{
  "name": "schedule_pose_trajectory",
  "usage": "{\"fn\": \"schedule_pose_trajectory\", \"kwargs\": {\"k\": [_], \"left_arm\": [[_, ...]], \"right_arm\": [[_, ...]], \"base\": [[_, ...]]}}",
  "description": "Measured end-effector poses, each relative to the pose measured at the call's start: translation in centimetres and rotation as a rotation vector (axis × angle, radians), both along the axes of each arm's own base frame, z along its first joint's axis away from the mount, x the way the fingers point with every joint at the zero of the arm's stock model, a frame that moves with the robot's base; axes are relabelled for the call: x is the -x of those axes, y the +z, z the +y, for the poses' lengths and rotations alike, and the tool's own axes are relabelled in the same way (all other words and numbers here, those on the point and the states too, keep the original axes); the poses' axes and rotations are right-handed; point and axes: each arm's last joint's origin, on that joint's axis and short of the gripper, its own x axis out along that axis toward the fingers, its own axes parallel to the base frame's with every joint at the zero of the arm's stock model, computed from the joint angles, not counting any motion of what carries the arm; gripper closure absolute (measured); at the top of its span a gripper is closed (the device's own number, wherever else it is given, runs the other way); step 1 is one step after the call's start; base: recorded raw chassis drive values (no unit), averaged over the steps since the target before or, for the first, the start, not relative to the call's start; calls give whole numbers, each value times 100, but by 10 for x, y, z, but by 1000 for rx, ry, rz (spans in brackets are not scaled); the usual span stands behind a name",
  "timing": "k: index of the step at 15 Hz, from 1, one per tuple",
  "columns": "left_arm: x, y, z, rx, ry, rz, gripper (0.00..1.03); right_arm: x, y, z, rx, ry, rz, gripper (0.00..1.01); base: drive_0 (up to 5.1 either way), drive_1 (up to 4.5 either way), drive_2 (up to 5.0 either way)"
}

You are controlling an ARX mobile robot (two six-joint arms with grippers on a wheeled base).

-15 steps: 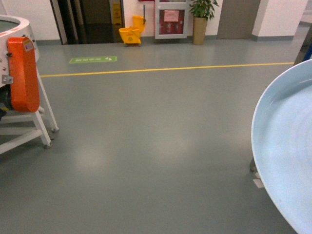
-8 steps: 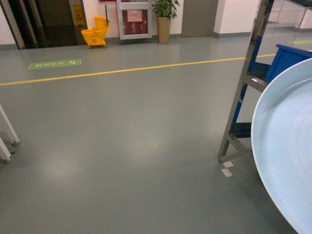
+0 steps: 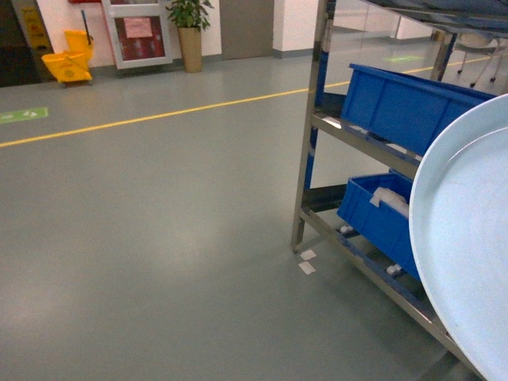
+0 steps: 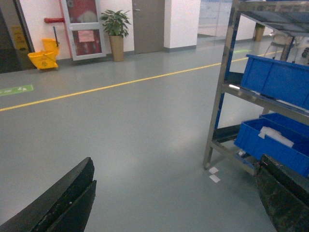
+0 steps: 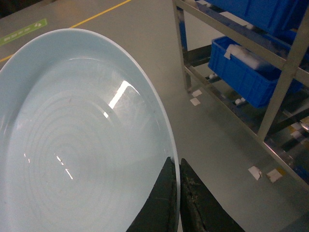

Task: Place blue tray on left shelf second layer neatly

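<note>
A: Report the largest items first, with position relative to the rack.

B: Grey vinyl floor [image 3: 175,238] with a yellow line [image 3: 159,113]. The shiny stainless-steel rack with square posts [image 3: 311,119] stands on it, at the right in the head view. Two deep dark-blue rectangular plastic crates sit on its tiers: one [image 3: 405,103] on the upper rail, one [image 3: 381,214] on the tier below.

A: Location of the pale light-blue round shallow plastic tray?

B: The tray [image 5: 77,145] is held off the floor, in front of the rack and apart from it.

A: Hand states?

B: Right hand [image 5: 177,193]: fingers closed narrowly on the tray's rim. Left hand [image 4: 176,193]: fingers spread wide, holding nothing.
</note>
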Motion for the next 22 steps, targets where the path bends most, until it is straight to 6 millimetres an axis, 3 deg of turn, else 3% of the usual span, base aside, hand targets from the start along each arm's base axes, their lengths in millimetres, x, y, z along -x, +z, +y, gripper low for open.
{"fn": "schedule_pose_trajectory", "kwargs": {"k": [6, 17, 22], "left_arm": [[0, 0, 0, 0, 0, 0, 5], [0, 0, 0, 0, 0, -2, 5], [0, 0, 0, 0, 1, -1, 5]], "right_arm": [[0, 0, 0, 0, 0, 0, 99], [1, 1, 0, 1, 0, -4, 99], [1, 1, 0, 1, 0, -5, 99]], "base": [[-161, -161, -161], [-166, 258, -591], [-164, -164, -164]]}}
